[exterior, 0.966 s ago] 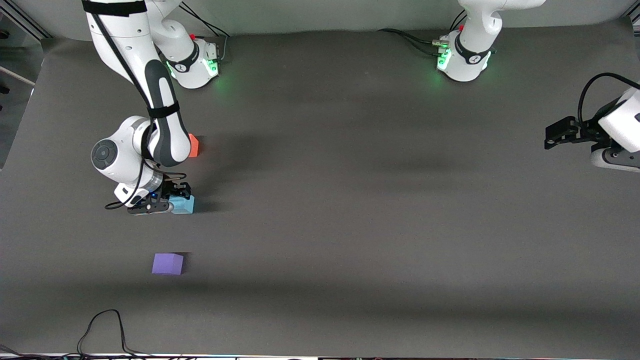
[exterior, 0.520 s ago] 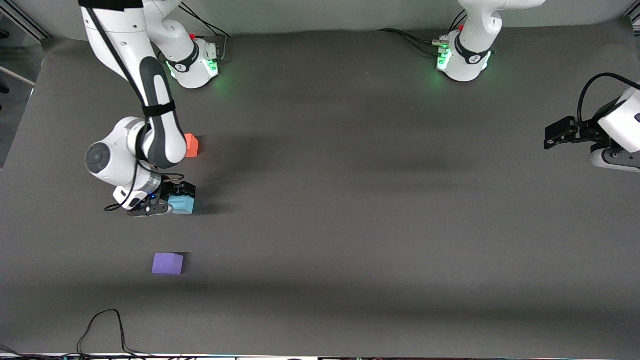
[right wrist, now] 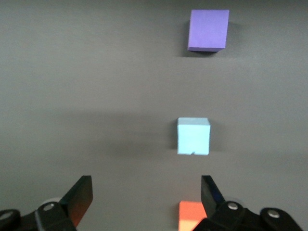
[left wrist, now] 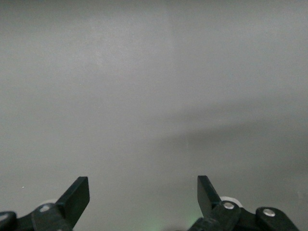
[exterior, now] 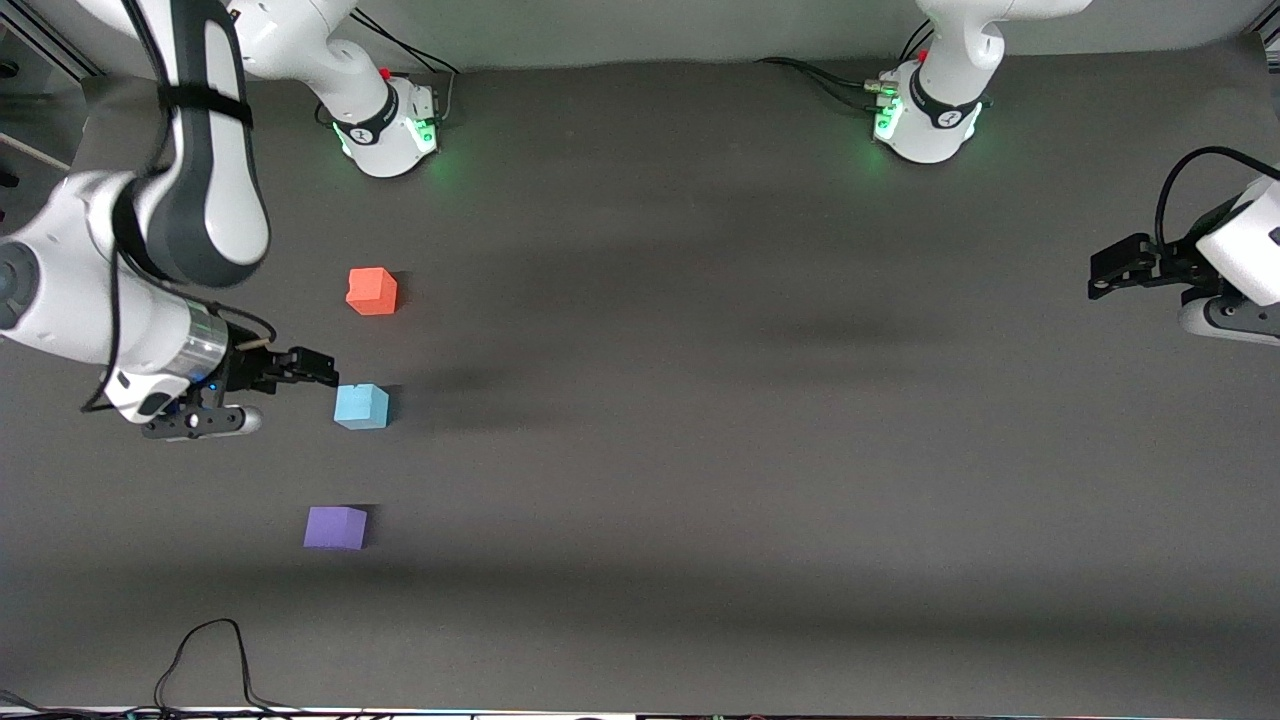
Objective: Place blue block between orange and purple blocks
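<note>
Surface [exterior: 700,450]: dark grey sheet, carries three cubes in a rough line at the right arm's end.

Right tool [exterior: 300,375]: raised over the surface just beside the blue block [exterior: 361,406], fingers spread wide, holding nothing; the right wrist view shows part of the orange block down on the surface between them. A second ago it was clamped on the blue block down at the surface; since then it has let go and drawn up and away toward the table's edge. The block has not shifted.

Left tool [exterior: 1110,272]: waits at its own end, fingers apart, empty.

Blue block sits free, between the orange block [exterior: 372,291] (farther from the front camera) and the purple block [exterior: 336,527] (nearer), well apart from both.

Handling, judged: matte, probably light and foam-like, not slippery or fragile. Best gripped on two opposite flat sides, away from the notched edge.
</note>
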Available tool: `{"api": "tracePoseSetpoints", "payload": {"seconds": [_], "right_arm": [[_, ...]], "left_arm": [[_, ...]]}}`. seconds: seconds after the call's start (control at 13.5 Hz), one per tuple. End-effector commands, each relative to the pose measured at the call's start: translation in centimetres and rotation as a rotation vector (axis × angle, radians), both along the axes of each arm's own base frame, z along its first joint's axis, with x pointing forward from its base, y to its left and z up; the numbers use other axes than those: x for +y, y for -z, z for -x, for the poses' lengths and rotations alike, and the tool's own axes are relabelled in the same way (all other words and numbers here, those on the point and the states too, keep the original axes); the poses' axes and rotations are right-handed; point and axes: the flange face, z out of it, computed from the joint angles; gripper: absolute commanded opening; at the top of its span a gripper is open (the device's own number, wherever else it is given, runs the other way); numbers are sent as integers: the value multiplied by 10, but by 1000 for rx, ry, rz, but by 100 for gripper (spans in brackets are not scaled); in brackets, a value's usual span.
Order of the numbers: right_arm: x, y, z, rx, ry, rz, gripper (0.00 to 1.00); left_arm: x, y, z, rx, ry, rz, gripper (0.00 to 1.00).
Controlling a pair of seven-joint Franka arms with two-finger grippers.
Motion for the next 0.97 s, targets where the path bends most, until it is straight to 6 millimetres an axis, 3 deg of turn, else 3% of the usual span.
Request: {"api": "tracePoseSetpoints", "payload": {"seconds": [0.0, 0.15, 0.45, 0.67, 0.89], "right_arm": [[5, -62, 8, 1, -2, -5, 100], [7, -108, 31, -54, -1, 25, 100], [-13, -143, 72, -103, 5, 2, 100], [-9, -145, 101, -110, 3, 29, 100], [-14, -137, 101, -105, -4, 76, 100]], "left_arm": [[-1, -3, 3, -14, -4, 11, 100], [-1, -3, 3, -14, -4, 11, 100], [-1, -3, 3, -14, -4, 11, 100], [-1, -3, 3, -14, -4, 11, 100], [-1, -3, 3, -15, -4, 11, 100]]}}
